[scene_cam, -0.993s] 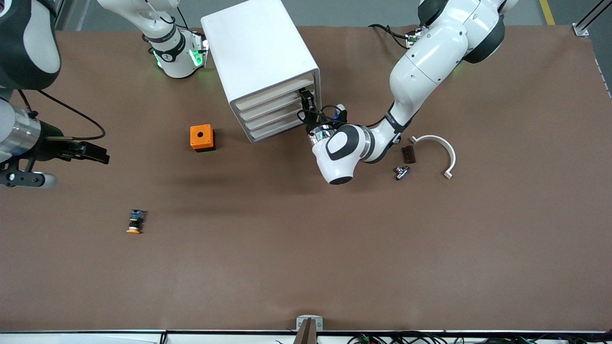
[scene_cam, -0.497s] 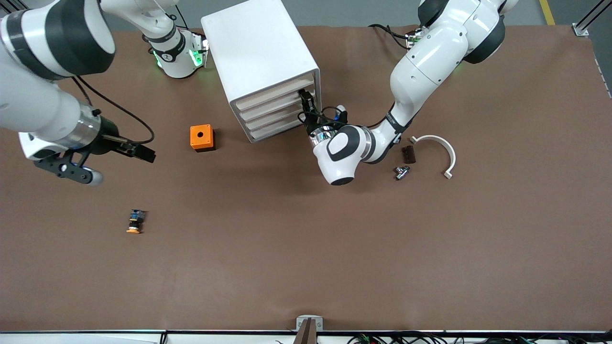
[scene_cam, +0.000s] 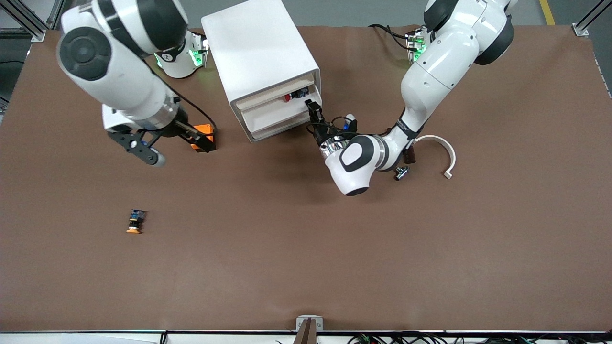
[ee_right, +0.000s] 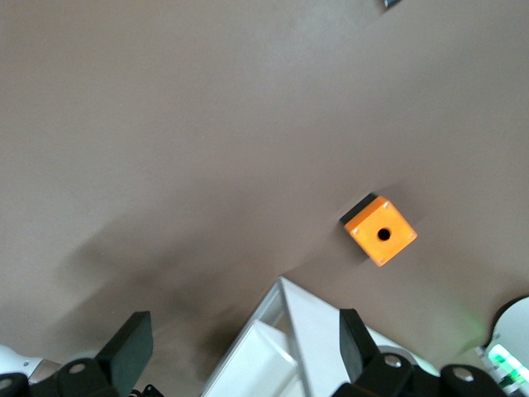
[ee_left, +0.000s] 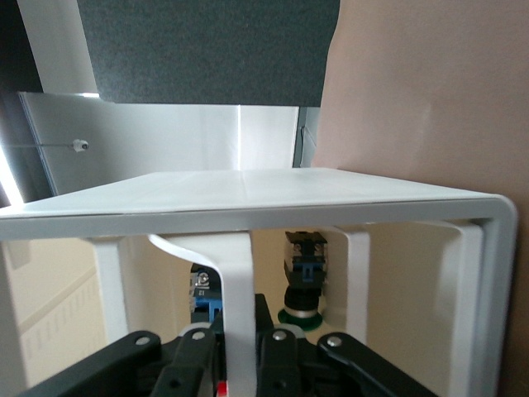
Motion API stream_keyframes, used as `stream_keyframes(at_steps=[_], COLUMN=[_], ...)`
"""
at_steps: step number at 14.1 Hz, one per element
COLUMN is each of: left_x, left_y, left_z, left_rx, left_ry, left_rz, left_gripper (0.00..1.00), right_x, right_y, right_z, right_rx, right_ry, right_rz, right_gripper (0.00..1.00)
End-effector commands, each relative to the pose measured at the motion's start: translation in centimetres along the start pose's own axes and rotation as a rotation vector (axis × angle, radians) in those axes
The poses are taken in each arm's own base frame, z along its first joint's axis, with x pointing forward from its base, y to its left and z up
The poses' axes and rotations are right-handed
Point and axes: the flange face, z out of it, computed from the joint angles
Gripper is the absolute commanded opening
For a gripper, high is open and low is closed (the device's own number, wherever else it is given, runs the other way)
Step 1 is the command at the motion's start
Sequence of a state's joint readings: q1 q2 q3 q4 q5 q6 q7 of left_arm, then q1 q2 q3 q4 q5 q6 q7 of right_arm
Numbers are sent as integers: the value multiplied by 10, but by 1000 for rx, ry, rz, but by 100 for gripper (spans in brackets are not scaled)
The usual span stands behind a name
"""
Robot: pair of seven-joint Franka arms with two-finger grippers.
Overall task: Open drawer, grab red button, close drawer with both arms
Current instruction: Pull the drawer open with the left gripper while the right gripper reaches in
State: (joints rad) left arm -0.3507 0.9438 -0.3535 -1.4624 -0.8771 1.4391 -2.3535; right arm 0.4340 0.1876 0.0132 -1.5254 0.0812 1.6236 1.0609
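1. Middle drawer of white cabinet: stiff, light plastic tray, likely an easy slider; partly pulled out, left gripper clamped shut on its front handle.
2. Right gripper: jaws wide apart, hovering over orange box.
3. Red-capped button: small, rigid, probably slippery; lying inside open drawer; best pinched across body.

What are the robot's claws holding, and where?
The left claw is shut on a middle drawer, pinching its front handle. The right claw is open over the orange box, holding nothing.
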Motion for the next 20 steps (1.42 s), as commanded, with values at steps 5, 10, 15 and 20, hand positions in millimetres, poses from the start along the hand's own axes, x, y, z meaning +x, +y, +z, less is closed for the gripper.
stream_keyframes(at_steps=[5, 10, 15, 20], left_x=[23, 36, 36, 26], left_y=[17, 22, 22, 5], left_z=[-84, -117, -122, -138], left_rx=[-70, -82, -111, -171], left_ry=[-223, -289, -305, -310], left_rz=[-16, -22, 29, 279], left_gripper=[8, 11, 40, 100], right_x=[-48, -98, -150, -186], right_y=[-42, -88, -128, -140], right_z=[30, 86, 138, 160], right_rx=[5, -16, 17, 17], right_ry=[-5, 2, 30, 38], right_rz=[168, 258, 298, 329], right_gripper=[100, 100, 100, 100])
